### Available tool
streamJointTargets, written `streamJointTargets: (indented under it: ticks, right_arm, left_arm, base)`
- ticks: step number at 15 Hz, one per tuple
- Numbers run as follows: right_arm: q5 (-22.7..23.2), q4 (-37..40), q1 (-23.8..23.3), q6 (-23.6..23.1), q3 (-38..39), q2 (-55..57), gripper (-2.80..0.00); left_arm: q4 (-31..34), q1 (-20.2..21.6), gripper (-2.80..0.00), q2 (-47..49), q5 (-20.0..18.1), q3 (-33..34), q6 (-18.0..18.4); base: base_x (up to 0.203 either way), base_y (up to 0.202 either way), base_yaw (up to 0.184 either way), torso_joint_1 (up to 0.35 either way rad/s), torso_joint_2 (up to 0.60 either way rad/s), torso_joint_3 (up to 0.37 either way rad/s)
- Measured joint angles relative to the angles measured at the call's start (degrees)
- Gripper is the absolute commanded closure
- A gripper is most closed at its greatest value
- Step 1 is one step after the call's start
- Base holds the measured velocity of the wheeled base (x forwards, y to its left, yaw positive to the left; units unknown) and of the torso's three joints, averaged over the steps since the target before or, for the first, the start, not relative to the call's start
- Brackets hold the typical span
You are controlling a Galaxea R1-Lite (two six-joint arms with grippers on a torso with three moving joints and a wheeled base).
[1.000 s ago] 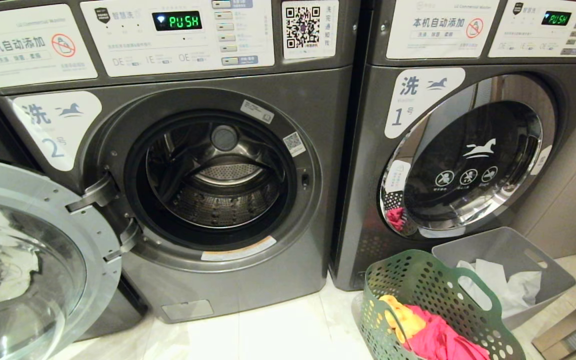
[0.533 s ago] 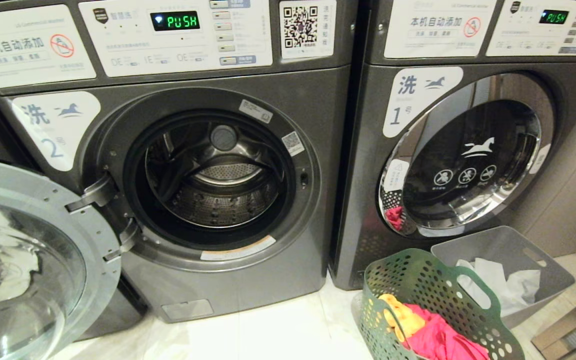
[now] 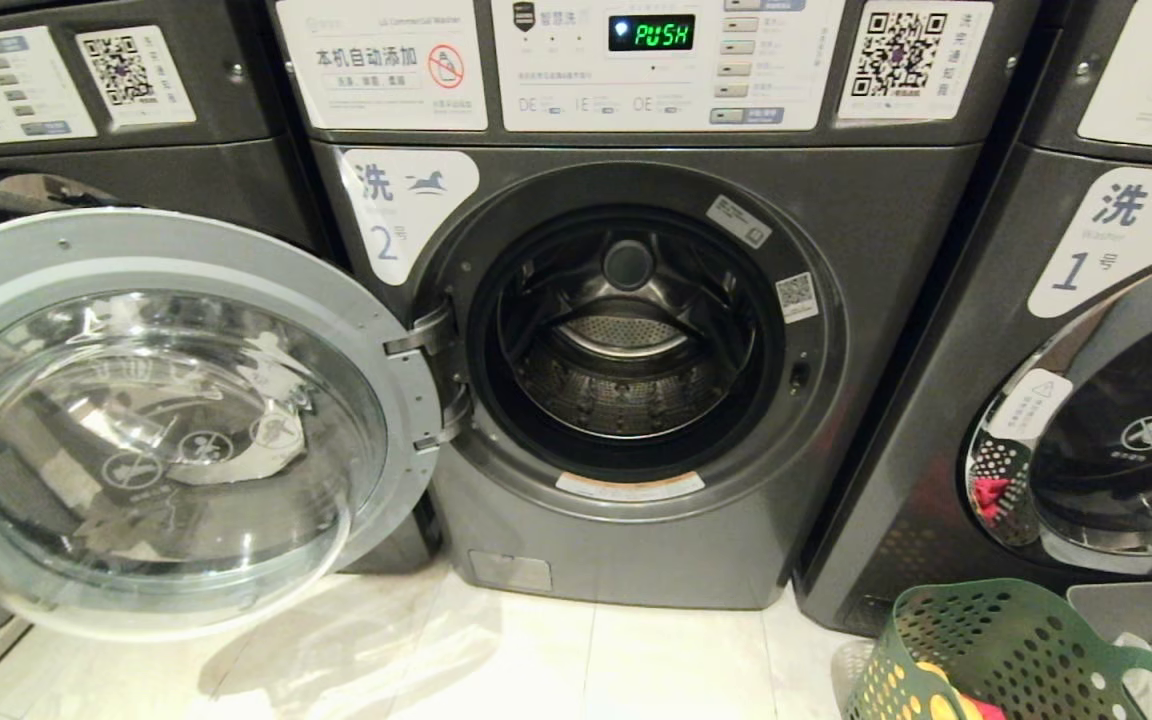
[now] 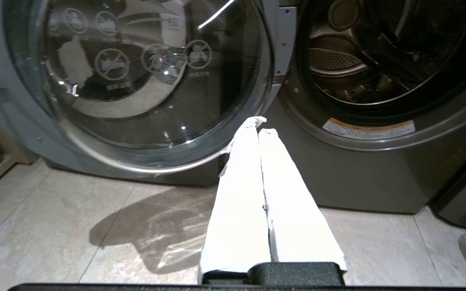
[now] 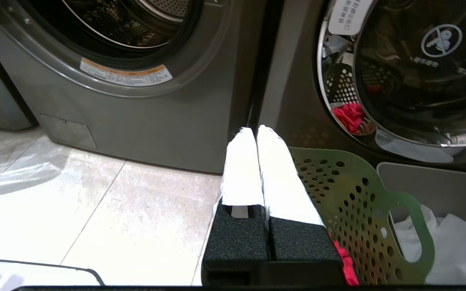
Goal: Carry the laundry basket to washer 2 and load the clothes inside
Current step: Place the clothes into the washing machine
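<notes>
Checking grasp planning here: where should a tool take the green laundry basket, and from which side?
Judging from the right wrist view, take the laundry basket by its slot handle at the rim, coming down from above: the basket stands upright on the floor, its perforated walls look too wide to pinch, and the grey bin crowds one side.

We see the left gripper (image 4: 258, 130) w/ two long white tapered fingers on a black block base; right gripper (image 5: 254, 131) same, black textured mounts.
</notes>
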Motion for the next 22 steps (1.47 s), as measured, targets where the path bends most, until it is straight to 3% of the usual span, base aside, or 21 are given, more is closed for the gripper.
streamJointTargets:
  ticks: [16,22]
  right_arm:
    - [-0.09,0.01,-0.02,0.41,0.0,0.0,0.0]
    - [-0.11,0.01,-0.02,0.41,0.0,0.0,0.0]
  left_arm:
    - [0.0,-0.02,0.0,0.02,-0.01,0.0,0.02]
    - [0.0,-0.05,0.0,0.02,0.0,0.0,0.02]
  base:
    - [0.0,0.0,0.0,0.0,0.0,0.0]
    - [0.088,0.0,-0.001,0.004,0.0,0.001]
